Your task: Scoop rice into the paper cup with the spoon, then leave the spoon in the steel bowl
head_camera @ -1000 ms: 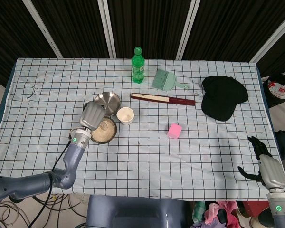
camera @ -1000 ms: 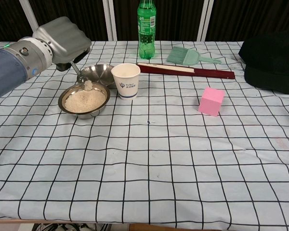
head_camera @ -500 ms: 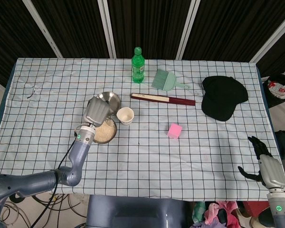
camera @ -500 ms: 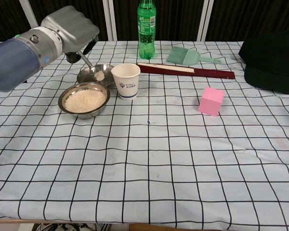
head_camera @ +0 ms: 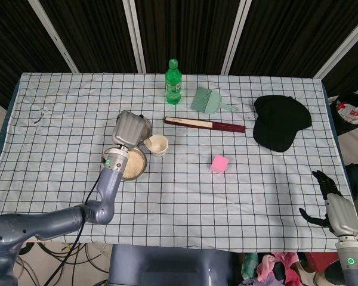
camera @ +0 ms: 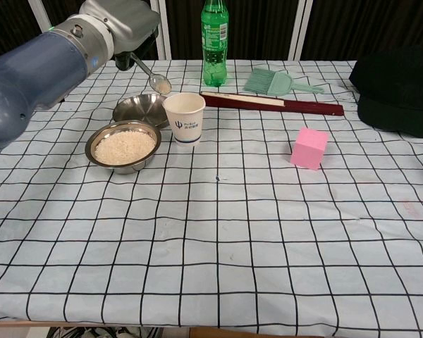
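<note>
My left hand (camera: 120,17) (head_camera: 128,128) grips a metal spoon (camera: 154,77), held up in the air with its bowl just left of and above the rim of the white paper cup (camera: 184,117) (head_camera: 157,145). A steel bowl of rice (camera: 123,146) (head_camera: 131,165) sits in front of the cup's left side. An empty steel bowl (camera: 139,110) lies behind it, mostly hidden by my hand in the head view. My right hand (head_camera: 334,205) hangs off the table's right front corner, fingers apart, holding nothing.
A green bottle (camera: 214,42), a green brush (camera: 275,82) and a dark red folded fan (camera: 271,103) lie behind the cup. A pink cube (camera: 309,148) sits to the right, and a black cap (camera: 398,91) lies at the far right.
My left hand has lifted the spoon out of the rice bowl and carried it up and to the right, toward the paper cup's rim. The right hand stayed still.
</note>
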Robot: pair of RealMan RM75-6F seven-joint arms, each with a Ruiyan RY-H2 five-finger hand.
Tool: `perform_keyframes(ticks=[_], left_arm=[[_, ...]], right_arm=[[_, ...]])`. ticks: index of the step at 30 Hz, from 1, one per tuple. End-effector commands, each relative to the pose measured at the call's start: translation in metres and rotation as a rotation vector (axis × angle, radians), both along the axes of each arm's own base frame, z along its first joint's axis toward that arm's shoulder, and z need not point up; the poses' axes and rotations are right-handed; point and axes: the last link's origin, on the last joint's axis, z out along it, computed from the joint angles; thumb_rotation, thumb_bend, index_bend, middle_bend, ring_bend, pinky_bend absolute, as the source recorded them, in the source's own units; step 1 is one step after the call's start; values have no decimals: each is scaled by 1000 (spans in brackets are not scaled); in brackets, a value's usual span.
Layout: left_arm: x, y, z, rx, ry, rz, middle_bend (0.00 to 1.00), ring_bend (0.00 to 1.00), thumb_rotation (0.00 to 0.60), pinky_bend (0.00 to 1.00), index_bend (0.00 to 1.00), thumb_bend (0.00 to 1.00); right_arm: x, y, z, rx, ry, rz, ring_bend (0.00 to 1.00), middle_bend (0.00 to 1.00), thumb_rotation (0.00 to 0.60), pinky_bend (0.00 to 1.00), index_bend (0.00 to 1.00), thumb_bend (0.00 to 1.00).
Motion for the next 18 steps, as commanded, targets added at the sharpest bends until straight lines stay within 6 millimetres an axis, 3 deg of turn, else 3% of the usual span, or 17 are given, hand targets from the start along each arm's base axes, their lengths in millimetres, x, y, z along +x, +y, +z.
perform_keyframes(ticks=[1,18], left_arm=[[7,4,-5,2,6,1,1000,1000,600,1000,807,530],[26,18,-24,23,127,-45,1000,1000,600,1000,807,530]], right_arm=[[0,0,0,-2,-1,0,0,0,600,198,0,218],[0,-1,1,-3,-16,-6,0,0,600,199,0,219]])
